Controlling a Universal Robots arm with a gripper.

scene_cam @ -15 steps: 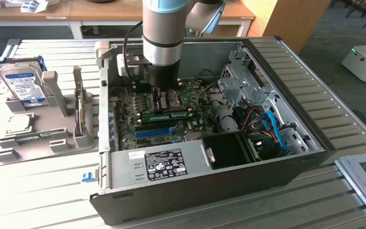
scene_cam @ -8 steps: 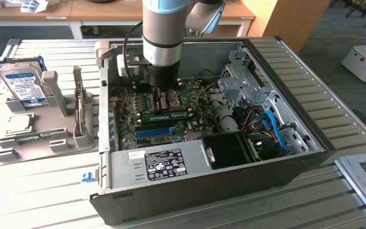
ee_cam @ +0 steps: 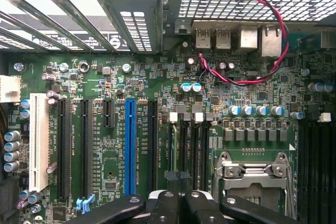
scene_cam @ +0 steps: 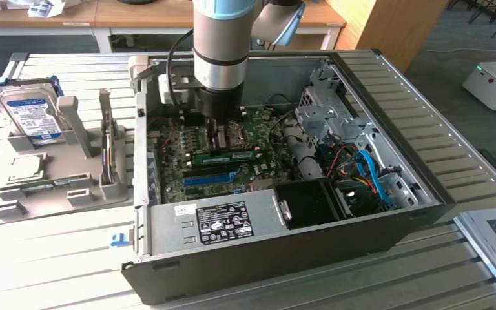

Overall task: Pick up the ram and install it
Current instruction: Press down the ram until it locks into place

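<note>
The ram point(scene_cam: 224, 155) is a green stick with black chips. It stands on edge in a slot on the motherboard point(scene_cam: 175, 174), between the blue slot point(scene_cam: 209, 177) and the CPU socket. My gripper point(scene_cam: 217, 131) hangs straight down inside the open PC case, just above the ram. Its fingers are shut together. I cannot tell whether the tips touch the stick. In the wrist view the shut gripper point(ee_cam: 177, 182) sits over the dark memory slots point(ee_cam: 191, 145), with the blue slot point(ee_cam: 129, 145) on one side and the CPU socket point(ee_cam: 254, 177) on the other.
The case walls point(scene_cam: 386, 219) ring the work area. A power supply point(scene_cam: 217, 219) and a flat black panel point(scene_cam: 309, 203) sit at the near side, and a drive cage with cables point(scene_cam: 360, 168) at the exterior view's right. A hard drive point(scene_cam: 33, 113) stands in a grey holder point(scene_cam: 50, 187) outside the case.
</note>
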